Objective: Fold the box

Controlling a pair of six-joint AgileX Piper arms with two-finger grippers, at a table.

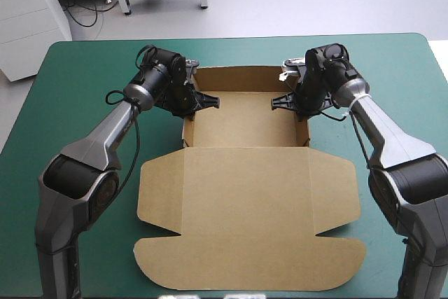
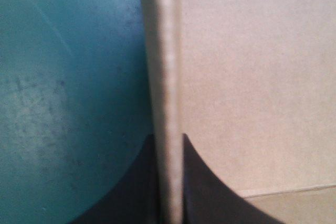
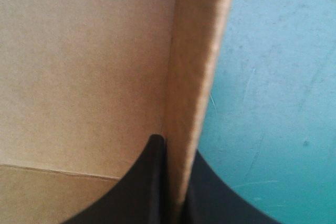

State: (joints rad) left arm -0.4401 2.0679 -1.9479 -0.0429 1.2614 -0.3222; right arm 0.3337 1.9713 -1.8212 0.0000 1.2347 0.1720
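The brown box (image 1: 245, 201) lies mid-table as an open tray with its lid flat toward the near edge. The tray's far wall and both side walls stand upright. My left gripper (image 1: 187, 103) is shut on the left side wall, one black finger inside the tray and one outside. In the left wrist view the wall's edge (image 2: 168, 66) runs straight up between the fingers of the left gripper (image 2: 168, 137). My right gripper (image 1: 302, 103) is shut on the right side wall in the same way. The right wrist view shows that wall (image 3: 197, 66) pinched in the right gripper (image 3: 176, 145).
The teal-green cover (image 1: 77, 103) shows on both sides of the box and beyond its far wall. The lid's rounded flap (image 1: 245, 267) reaches close to the table's near edge. Both arms reach in along the lid's side flaps.
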